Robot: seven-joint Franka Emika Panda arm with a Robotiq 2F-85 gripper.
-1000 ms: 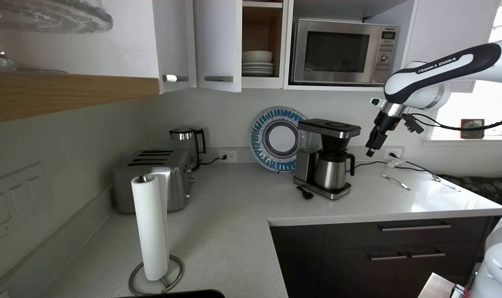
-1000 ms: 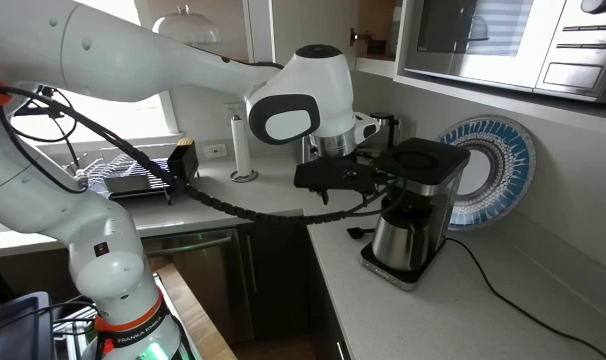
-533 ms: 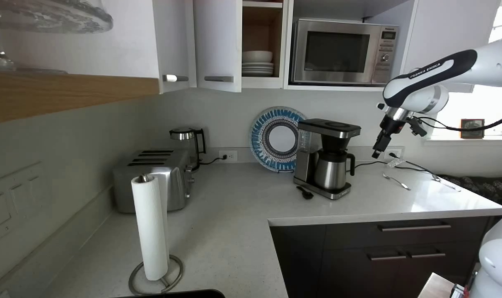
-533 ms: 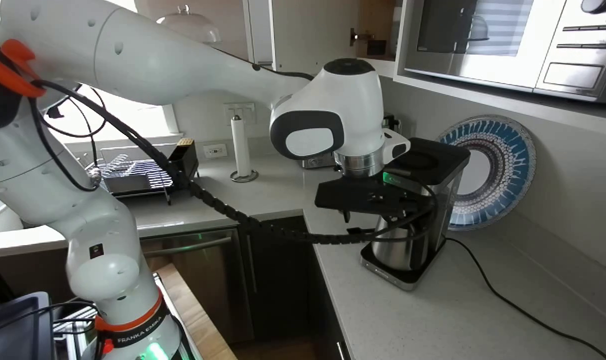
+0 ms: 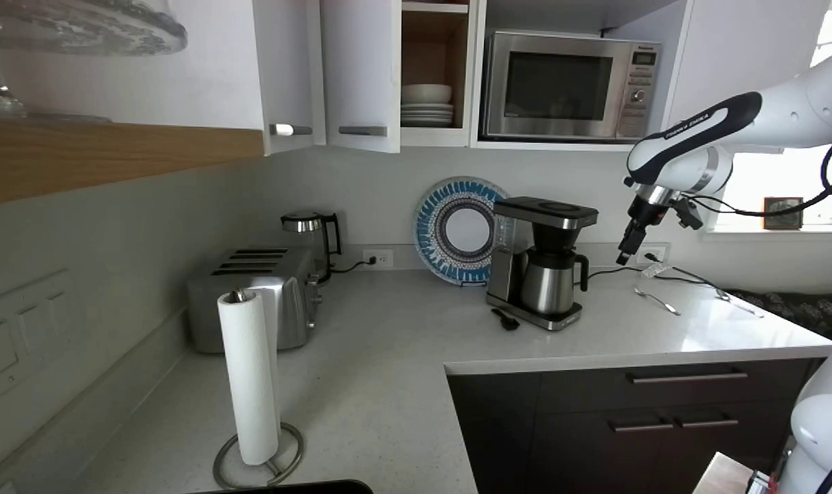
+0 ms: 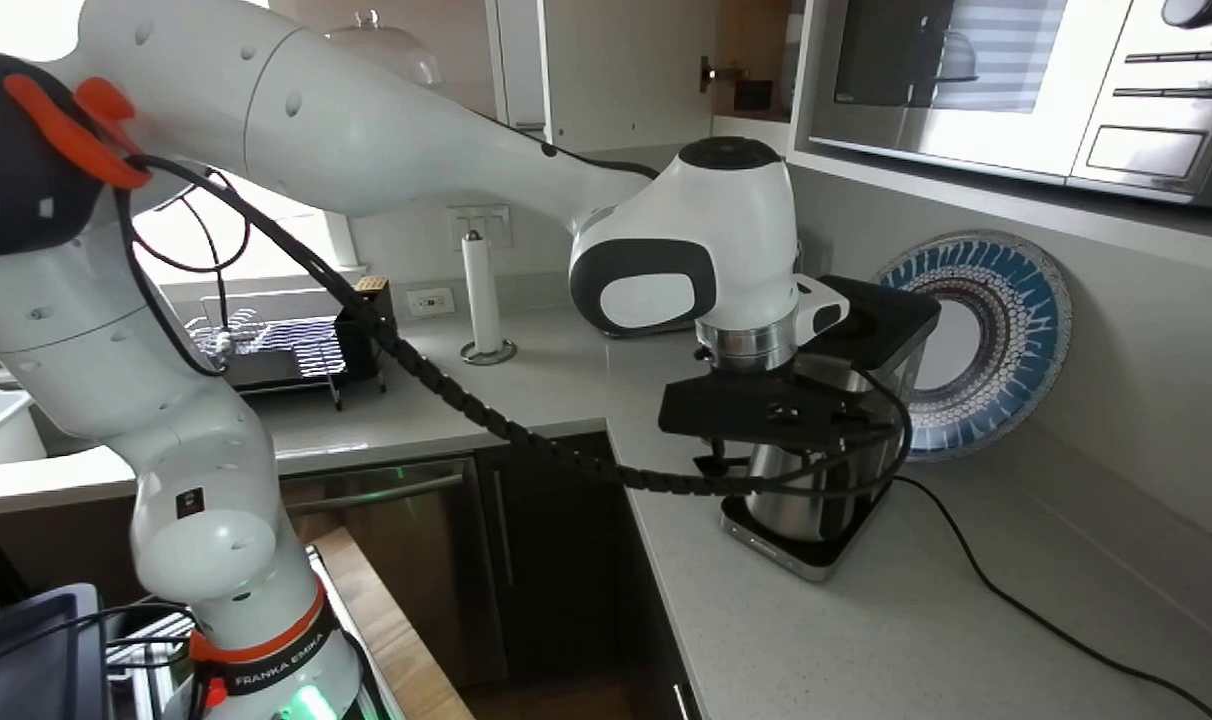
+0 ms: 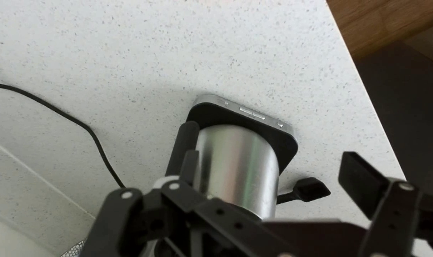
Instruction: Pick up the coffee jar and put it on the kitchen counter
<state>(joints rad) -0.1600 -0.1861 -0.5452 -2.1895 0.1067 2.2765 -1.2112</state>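
Note:
The coffee jar (image 5: 548,285), silvery with black lid and handle, stands upright on the base of the coffee machine (image 5: 506,274), under its brewing head. In an exterior view the jar (image 6: 801,515) is partly covered by the arm's cable. The kitchen counter (image 5: 388,329) is under the machine. My gripper (image 5: 623,258) is in the air beside the jar's handle, pointing down at a tilt. In the wrist view the gripper (image 7: 273,169) has its fingers wide apart and empty. One finger overlaps the jar (image 7: 238,164) near its handle; it does not touch the jar.
A black scoop (image 5: 505,320) lies beside the machine. A fork (image 5: 656,302) and cables lie at the right. A toaster (image 5: 251,295), a glass kettle (image 5: 313,237) and a paper towel roll (image 5: 248,384) stand at the left. A patterned plate (image 5: 431,230) leans behind. A microwave (image 5: 560,86) hangs above.
The arm has swung over, carrying my gripper right and down in front of the machine in an exterior view, covering more of it. The jar has not moved.

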